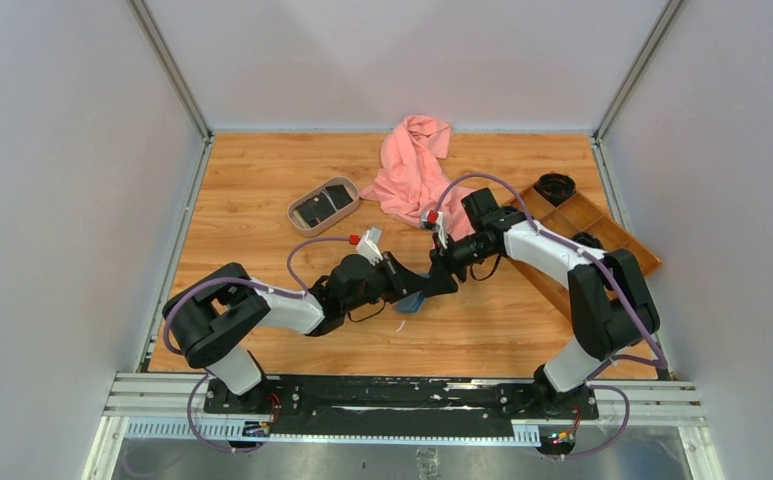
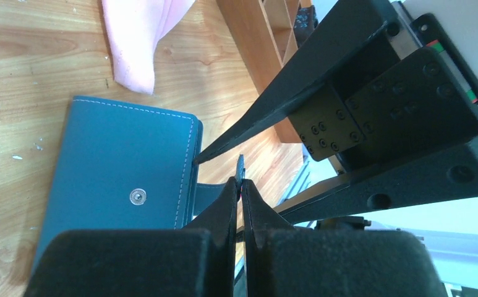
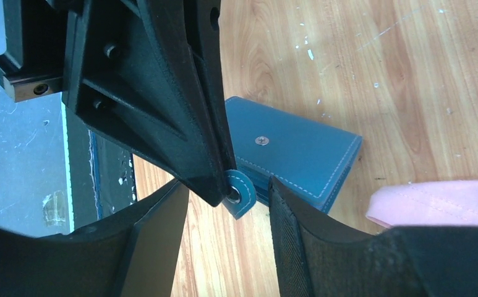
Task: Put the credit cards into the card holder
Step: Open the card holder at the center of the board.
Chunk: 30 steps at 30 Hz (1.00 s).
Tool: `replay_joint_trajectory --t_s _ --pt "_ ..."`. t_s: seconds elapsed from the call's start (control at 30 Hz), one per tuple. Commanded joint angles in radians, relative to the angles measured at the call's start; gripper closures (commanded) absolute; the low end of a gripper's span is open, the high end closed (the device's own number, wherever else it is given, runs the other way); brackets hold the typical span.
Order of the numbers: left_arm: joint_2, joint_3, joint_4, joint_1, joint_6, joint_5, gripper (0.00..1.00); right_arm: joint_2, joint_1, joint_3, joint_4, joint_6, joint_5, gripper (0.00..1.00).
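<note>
The teal card holder (image 2: pixel 119 167) is held closed above the wood between the two arms, its snap stud facing up, and shows in the top view as card holder (image 1: pixel 410 302). My left gripper (image 2: pixel 241 182) is shut on its little tab clasp (image 3: pixel 241 197), which it holds out from the holder's edge. My right gripper (image 3: pixel 229 201) is open, its fingers (image 3: pixel 298 241) on either side of the tab and the left gripper's tip. One right finger (image 2: pixel 273 102) points at the holder's edge. Black credit cards (image 1: pixel 322 207) lie in the oval beige tray (image 1: pixel 297 213) at back left.
A pink cloth (image 1: pixel 414 170) is bunched at the back centre, just behind the right gripper (image 1: pixel 440 262). A brown wooden compartment tray (image 1: pixel 602 235) sits at the right edge. The left gripper (image 1: pixel 440 283) and right gripper nearly touch mid-table.
</note>
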Motion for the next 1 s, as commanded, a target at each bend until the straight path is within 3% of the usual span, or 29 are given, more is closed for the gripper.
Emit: replay_joint_trajectory --t_s 0.0,0.13,0.33,0.63,0.77,0.83,0.97 --pt "0.016 -0.022 0.096 -0.005 -0.030 -0.008 1.00 0.016 0.024 -0.002 -0.019 -0.031 -0.028 0.47" --pt "0.026 -0.045 0.152 0.000 -0.053 -0.026 1.00 0.015 0.025 -0.001 -0.019 -0.034 -0.028 0.51" --pt "0.042 -0.069 0.234 0.007 -0.082 -0.041 1.00 0.016 0.026 0.004 -0.022 -0.036 -0.031 0.71" --pt "0.061 -0.101 0.335 0.018 -0.100 -0.040 1.00 0.023 0.042 0.010 -0.035 -0.051 -0.024 0.75" --pt "0.069 -0.108 0.376 0.020 -0.093 -0.027 1.00 0.024 0.045 0.022 -0.054 -0.063 -0.024 0.93" --pt "0.058 -0.118 0.379 0.025 -0.072 -0.023 0.91 0.022 0.045 0.028 -0.067 -0.075 -0.021 0.99" --pt "-0.029 -0.146 0.282 0.039 0.038 -0.019 0.71 0.013 0.045 0.031 -0.081 -0.095 -0.018 1.00"
